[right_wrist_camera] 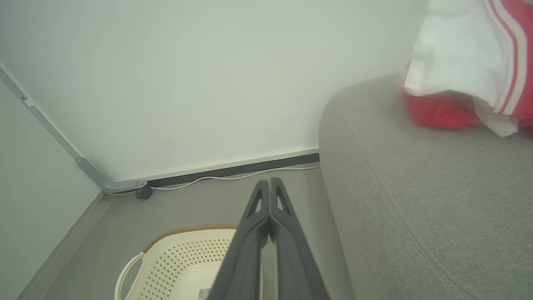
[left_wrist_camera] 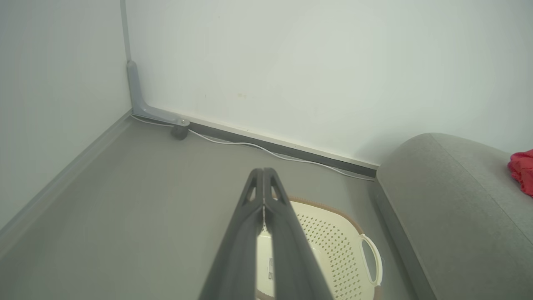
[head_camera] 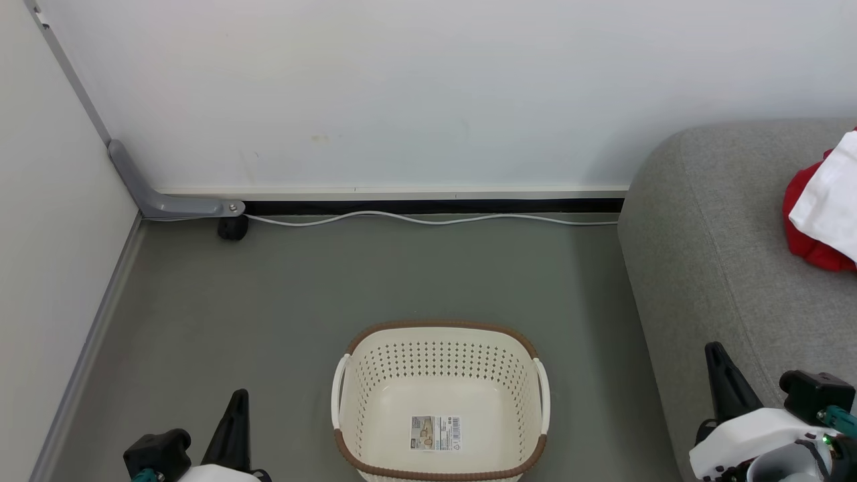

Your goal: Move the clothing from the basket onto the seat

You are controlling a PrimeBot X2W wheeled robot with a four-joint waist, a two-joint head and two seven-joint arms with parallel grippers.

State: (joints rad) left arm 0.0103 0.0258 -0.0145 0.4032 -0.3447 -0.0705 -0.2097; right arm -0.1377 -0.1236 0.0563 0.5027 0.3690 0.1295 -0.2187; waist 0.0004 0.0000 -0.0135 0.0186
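The cream basket [head_camera: 348, 395] with its brown rim stands on the grey floor in front of me, holding no garment, only a label sticker [head_camera: 436, 432] on its bottom. Red and white clothing [head_camera: 822, 207] lies on the grey seat [head_camera: 710, 254] at the right. My left gripper [head_camera: 238, 398] is at the lower left, left of the basket, fingers pressed together and holding nothing. My right gripper [head_camera: 715, 351] hovers by the seat's front edge, shut and empty. The wrist views show the left fingers [left_wrist_camera: 263, 171] and the right fingers [right_wrist_camera: 270, 181] closed tip to tip.
A white wall runs behind with a dark baseboard and a white cable [head_camera: 428, 219] along it. A grey bracket [head_camera: 167, 201] and a small black foot [head_camera: 232, 228] sit in the left corner. Another wall closes the left side.
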